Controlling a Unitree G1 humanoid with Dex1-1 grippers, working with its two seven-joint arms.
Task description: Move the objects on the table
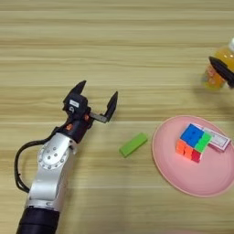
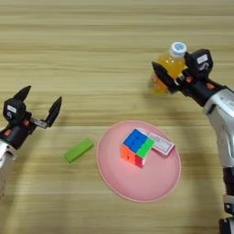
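**Right gripper at the juice bottle; left gripper standing open near the green block**

At the table's (image 2: 91, 36) far right side, the right gripper (image 2: 171, 77) sat around the small orange juice bottle with the white cap (image 2: 170, 68). One black finger crossed the front of the bottle's body and the other side of the gripper lay beside or behind it. The gripper held the bottle clear of the table.

Judged step in hand: carrying the bottle, already gripped and lifted. To do it well, the fingers should stay closed squarely on the body below the cap, since the bottle is tall and narrow and could tip if pushed from one side. The bottle ought to stay high while travelling, so the base clears the large round pink plate (image 2: 114, 183) lying nearer the robot.

Left gripper (image 1: 97, 101) hovered over bare wood with its two fingers spread wide and nothing between them. The small green rectangular block (image 1: 133, 144) lay near it, nearer the robot and towards the plate, not touching.

On the plate rested the multicoloured puzzle cube (image 2: 136, 147), with the pink-white card (image 2: 161, 145) just beside it, apparently touching, on the right.
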